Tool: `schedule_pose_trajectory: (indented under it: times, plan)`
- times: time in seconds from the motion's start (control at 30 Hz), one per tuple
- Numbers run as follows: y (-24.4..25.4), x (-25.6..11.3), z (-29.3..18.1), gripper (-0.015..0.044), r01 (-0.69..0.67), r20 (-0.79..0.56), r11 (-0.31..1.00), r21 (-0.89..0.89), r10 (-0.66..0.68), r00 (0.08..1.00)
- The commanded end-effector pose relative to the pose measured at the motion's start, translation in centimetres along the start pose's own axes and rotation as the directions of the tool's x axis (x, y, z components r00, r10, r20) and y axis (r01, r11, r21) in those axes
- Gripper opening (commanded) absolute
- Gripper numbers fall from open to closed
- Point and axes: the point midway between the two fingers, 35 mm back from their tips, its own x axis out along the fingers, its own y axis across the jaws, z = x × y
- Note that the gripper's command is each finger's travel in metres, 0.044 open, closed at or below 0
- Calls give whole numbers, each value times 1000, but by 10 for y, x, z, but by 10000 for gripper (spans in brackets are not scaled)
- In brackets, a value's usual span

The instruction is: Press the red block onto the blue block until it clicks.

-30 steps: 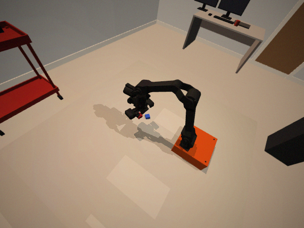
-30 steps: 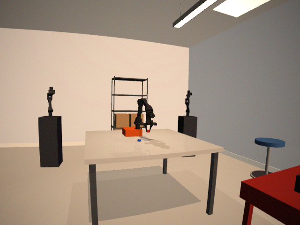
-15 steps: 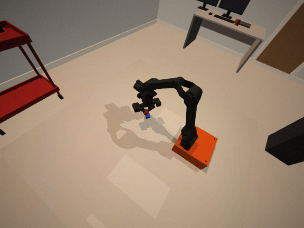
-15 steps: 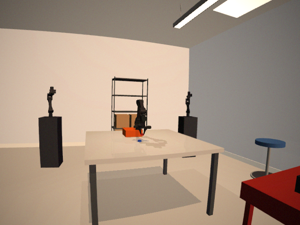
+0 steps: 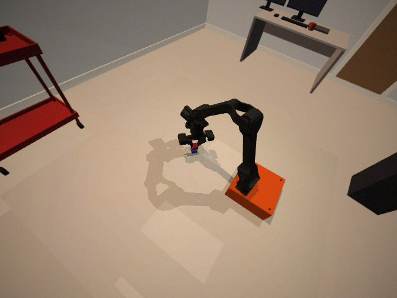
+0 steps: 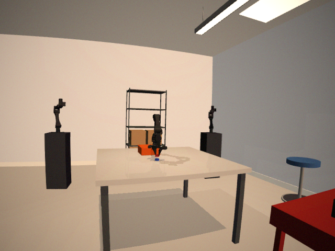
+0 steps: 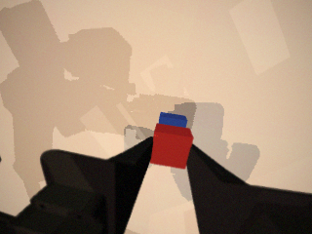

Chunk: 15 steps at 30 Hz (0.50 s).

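My gripper (image 5: 195,145) (image 6: 156,155) (image 7: 170,143) is shut on the red block (image 5: 194,146) (image 6: 156,156) (image 7: 171,151), one finger on either side of it. The blue block (image 5: 193,151) (image 6: 156,159) (image 7: 173,119) rests on the table (image 6: 121,171). The red block is held over the blue block, with a narrow gap showing between them in the exterior view. In the wrist view the red block covers the near part of the blue block, and the blue block's top is mostly hidden. How exactly the two line up cannot be told.
The arm's orange base (image 5: 267,192) (image 6: 144,149) stands on the same table. The shadow of the arm (image 5: 157,179) falls beside the blocks. A red cart (image 5: 35,123) (image 6: 305,216), a desk (image 5: 301,31) and a stool (image 6: 302,162) stand away from the table.
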Motion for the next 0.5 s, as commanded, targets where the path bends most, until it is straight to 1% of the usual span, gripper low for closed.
schedule_pose_trajectory:
  times: [0.0, 0.27, 0.47]
  plan:
    - [0, 5, -1, 0, -4, -2, 1000, 5, 4, 1000]
    - [-1, 17, 0, 0, -4, -2, 1000, 5, 4, 1000]
    - [-1, 18, 0, 0, -4, -2, 1000, 5, 4, 1000]
